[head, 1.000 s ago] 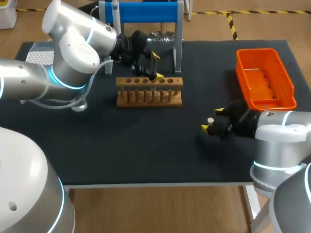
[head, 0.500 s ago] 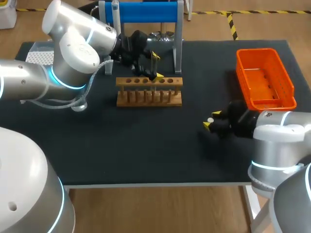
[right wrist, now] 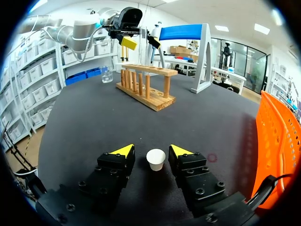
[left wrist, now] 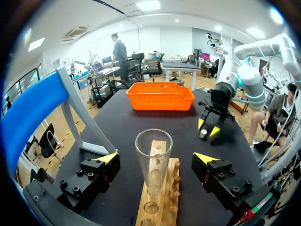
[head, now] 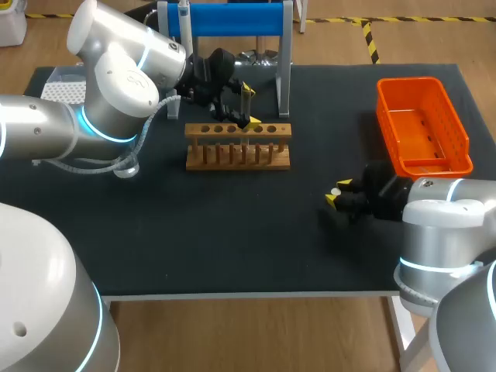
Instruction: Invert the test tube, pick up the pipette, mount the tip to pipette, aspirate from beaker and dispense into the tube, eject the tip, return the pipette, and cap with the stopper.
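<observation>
**While the left arm sits tight, the right one closes in on the stopper**

As the last second goes by, the only thing that moves is the right gripper [head: 338,191]. Its yellow tips pull in around the little white stopper [head: 334,191], which stands on the bench [head: 232,232] toward the front-right corner, just off the front end of the orange basket [head: 422,128]. In the right wrist view the stopper [right wrist: 155,159] sits squarely between the fingers, but a sliver of dark mat shows beside it. So the pincer is narrowed, not clamped yet. Looks like the grab for the capping step is one squeeze away.

The left gripper [left wrist: 156,157] hasn't budged. It hangs over the wooden rack [left wrist: 157,207] near the middle of the back edge, fingers spread wide. The test tube [left wrist: 153,176] stands mouth-up in the rack between them, touching neither.

Room-wise, it's bare bench all the way from the stopper to the rack, so carrying it over should be easy. The tight spots are the basket wall right beside the right arm, and the blue stand [head: 232,19], whose leg stands just behind the rack's right end, close to the left fingers. The beaker [head: 126,165] is off toward the left edge, out of the way.
</observation>
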